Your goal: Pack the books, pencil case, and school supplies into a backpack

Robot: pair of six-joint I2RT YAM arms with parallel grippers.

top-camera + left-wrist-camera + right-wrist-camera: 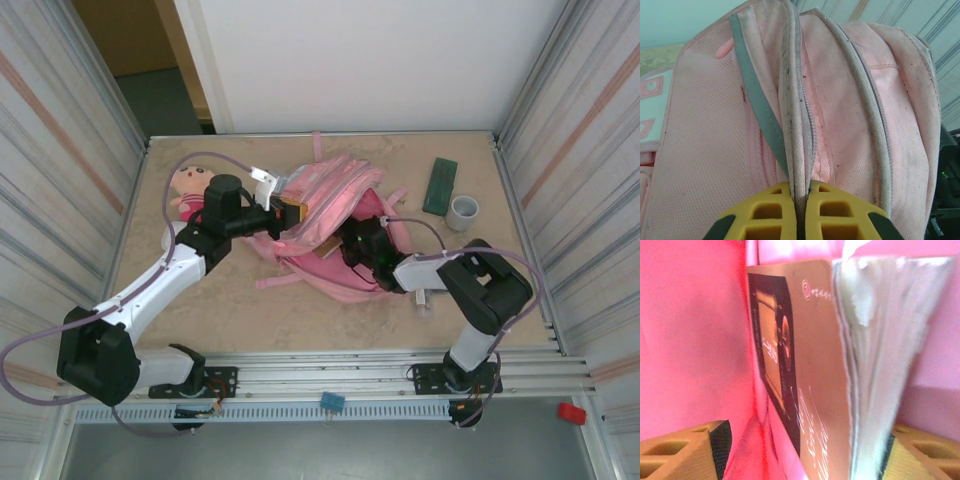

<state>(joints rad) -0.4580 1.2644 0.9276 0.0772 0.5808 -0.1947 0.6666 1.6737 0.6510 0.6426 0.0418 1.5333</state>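
The pink backpack (322,200) lies in the middle of the table (220,300). The left gripper (801,197) has its yellow fingers pressed together on a zipped edge of the bag, pinching the fabric seam between them. The right gripper (807,442) is inside the bag, with pink lining all around it. Its fingers stand spread wide, and the brown book (810,365) stands on edge between them (the cover with its dark panel faces the finger on the left of the wrist view, and the white pages fan toward the other). There is a clear gap between the cover and that finger; whether the pages touch the opposite finger I cannot tell. The green pencil case (439,186) lies flat near the far right corner of the table, well apart from the bag, with a short grey ring (462,212) just beside its near end. A plush doll (187,190) lies at the far left, beside the left arm's wrist
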